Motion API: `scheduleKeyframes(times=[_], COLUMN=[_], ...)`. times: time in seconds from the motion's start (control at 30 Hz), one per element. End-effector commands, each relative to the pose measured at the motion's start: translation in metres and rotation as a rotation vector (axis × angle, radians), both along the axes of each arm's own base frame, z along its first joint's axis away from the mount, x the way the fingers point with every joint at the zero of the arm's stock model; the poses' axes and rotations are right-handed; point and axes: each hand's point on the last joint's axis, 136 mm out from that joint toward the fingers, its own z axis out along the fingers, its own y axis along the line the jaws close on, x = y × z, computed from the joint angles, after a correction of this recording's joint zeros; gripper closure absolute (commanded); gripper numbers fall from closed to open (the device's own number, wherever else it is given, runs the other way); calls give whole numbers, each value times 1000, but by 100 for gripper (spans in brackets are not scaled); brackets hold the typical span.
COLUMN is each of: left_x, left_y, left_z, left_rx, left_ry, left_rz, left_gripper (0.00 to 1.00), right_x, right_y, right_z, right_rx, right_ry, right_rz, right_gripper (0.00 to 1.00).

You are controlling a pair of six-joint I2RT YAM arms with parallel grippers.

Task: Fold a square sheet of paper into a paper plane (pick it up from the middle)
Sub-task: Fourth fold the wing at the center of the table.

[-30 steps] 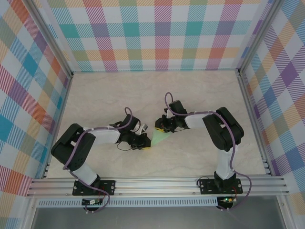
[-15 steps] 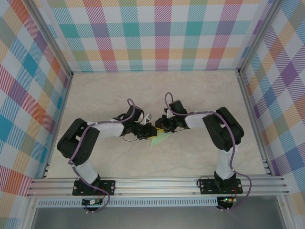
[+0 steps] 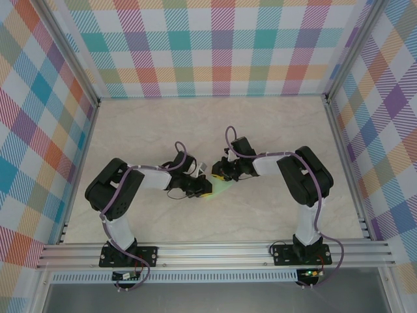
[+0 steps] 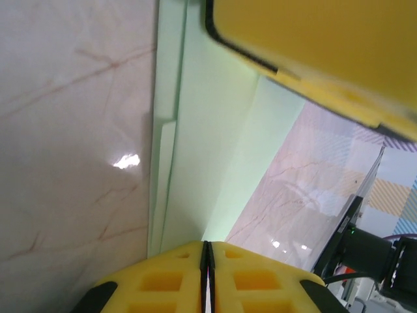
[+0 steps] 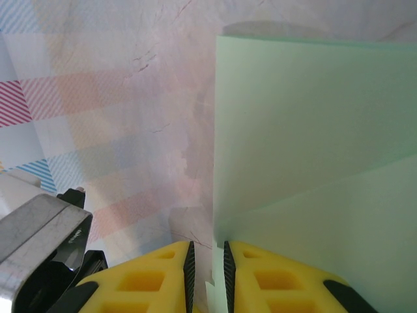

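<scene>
Change since a second ago: your left arm has swung inward, and the left gripper (image 3: 203,190) now sits close to the right gripper (image 3: 220,175) mid-table. The right arm hasn't moved. The green sheet (image 3: 221,188) was a clear wedge between them and still is.

Grip state:
- Left wrist view: left gripper (image 4: 207,261) pads are pressed together with only a hairline seam, and the sheet's (image 4: 208,163) lower end runs right into it. Reads as pressing on the paper, not clamped.
- Right wrist view: right gripper (image 5: 206,261) has a narrow slot with the sheet's (image 5: 313,130) edge inside it, but it's not pinching the paper.

Room: both grippers work at the centre of the table (image 3: 273,130), well apart from the checked walls (image 3: 221,45) and the near aluminium rail (image 3: 215,251). You have open surface on every side. The tight spot is between the tools: the right gripper's yellow finger (image 4: 313,52) hangs just over the sheet in the left wrist view.

Materials: the paper is thin, matte and pale green, in stacked layers with straight creases and one diagonal fold. The tabletop is glossy marble-look. Finger pads are yellow moulded plastic.
</scene>
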Motion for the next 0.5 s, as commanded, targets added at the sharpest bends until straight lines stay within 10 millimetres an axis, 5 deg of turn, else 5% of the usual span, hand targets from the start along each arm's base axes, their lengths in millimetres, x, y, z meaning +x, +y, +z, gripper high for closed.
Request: scheduleKeyframes(times=[0.0, 0.23, 0.47], left_x=[-44, -52, -22], left_y=[36, 36, 23], left_z=[-30, -19, 34], left_rx=[162, 144, 76], left_ry=[142, 143, -10], left_rz=[-16, -54, -8], left_gripper=[88, 88, 88], right_x=[-32, -31, -31], right_y=[-28, -28, -27], right_z=[-62, -62, -63], right_rx=[-169, -168, -161], right_ry=[147, 147, 154], right_rz=[-21, -24, -28], right_gripper=[78, 78, 77])
